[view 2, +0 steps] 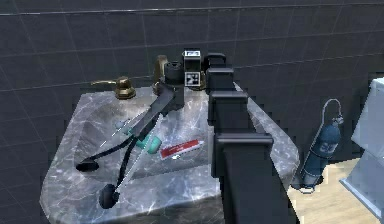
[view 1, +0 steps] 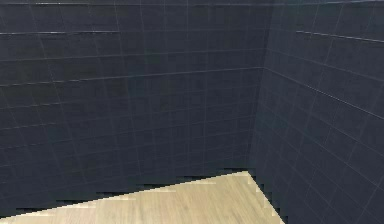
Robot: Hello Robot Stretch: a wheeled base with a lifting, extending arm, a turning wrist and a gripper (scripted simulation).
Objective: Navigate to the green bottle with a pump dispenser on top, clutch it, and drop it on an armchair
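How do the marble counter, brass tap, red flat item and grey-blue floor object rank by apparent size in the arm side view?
1. marble counter
2. grey-blue floor object
3. brass tap and red flat item: they look about alike, so unranked. The tap sits farther from the camera.

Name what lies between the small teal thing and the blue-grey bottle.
Arm side view: a flat red thing on the marble counter, then the dark arm bar.
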